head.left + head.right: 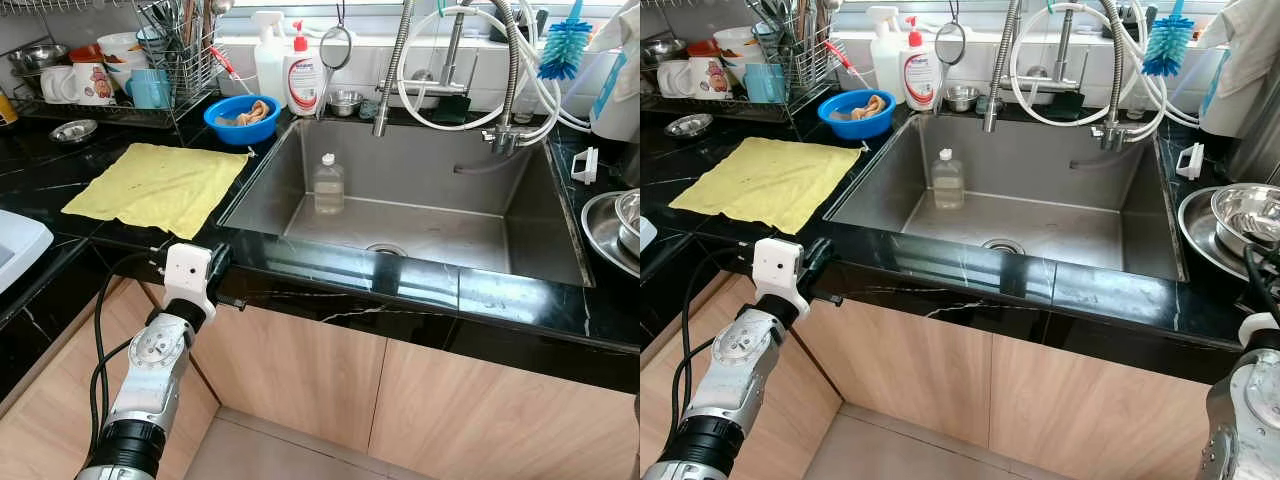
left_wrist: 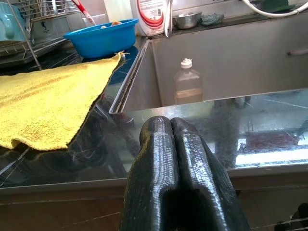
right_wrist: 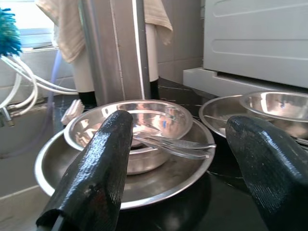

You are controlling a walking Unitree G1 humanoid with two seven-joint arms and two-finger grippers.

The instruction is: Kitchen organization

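Observation:
A clear plastic bottle [image 1: 328,184] stands upright in the steel sink [image 1: 520,215]. Left of the sink, a yellow cloth [image 1: 155,185] lies flat on the black counter, with a blue bowl [image 1: 242,118] behind it. My left gripper [image 2: 171,126] is shut and empty, level with the counter's front edge below the cloth's near corner [image 1: 213,266]. My right gripper [image 3: 180,121] is open and empty at the counter's right end. It faces a steel bowl [image 3: 110,127] that sits in a wide steel plate [image 3: 53,163] and holds cutlery [image 3: 175,144].
A dish rack [image 1: 150,60] with mugs and utensils stands at the back left, with a small steel dish [image 1: 74,130] before it. A spray bottle [image 1: 268,55], a soap bottle [image 1: 303,72], a hose faucet [image 1: 395,70] and a blue brush [image 1: 563,45] line the back. Wooden cabinet fronts [image 1: 330,380] run below.

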